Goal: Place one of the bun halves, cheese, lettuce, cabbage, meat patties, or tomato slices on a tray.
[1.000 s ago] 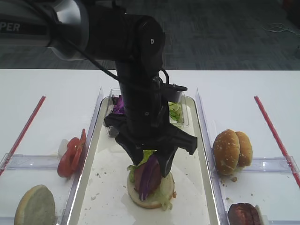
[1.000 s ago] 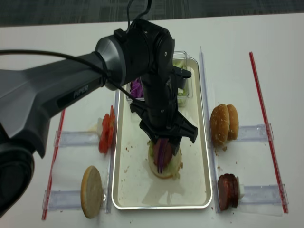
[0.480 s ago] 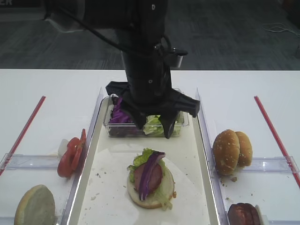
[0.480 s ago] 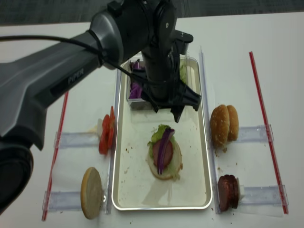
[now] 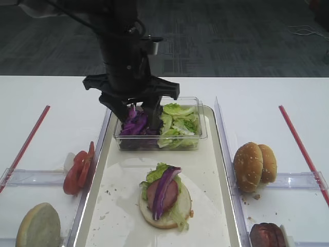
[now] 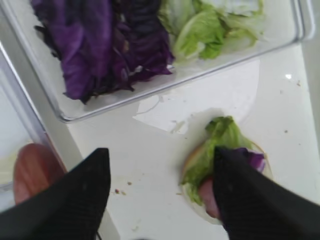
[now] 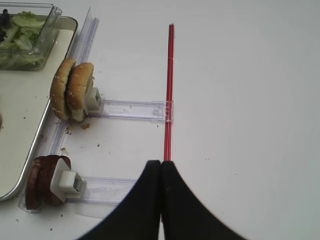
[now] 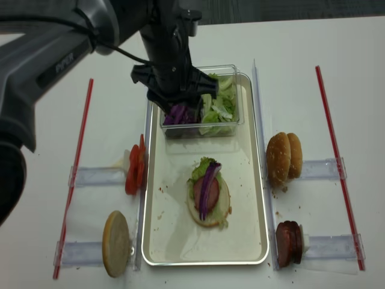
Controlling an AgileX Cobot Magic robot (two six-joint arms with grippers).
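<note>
Since a second ago the left gripper (image 5: 136, 109) has lifted off the burger stack and pulled back over the clear box (image 5: 159, 140), its fingers (image 6: 82, 195) spread wide and holding nothing. Ahead of them lies the long cream tray (image 5: 216, 206) with its silvery rim. On it, below the fingers, a pale bun half (image 5: 164, 213) carries green lettuce (image 5: 157, 172), a patty (image 5: 169, 194) and the purple cabbage (image 5: 163, 190) strip, curved with a whitish edge. The right gripper (image 7: 160, 190) is pressed closed, empty.

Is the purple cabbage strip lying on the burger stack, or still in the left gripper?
On the stack: the purple cabbage strip lies across the meat patty; the left gripper is open, empty.
</note>
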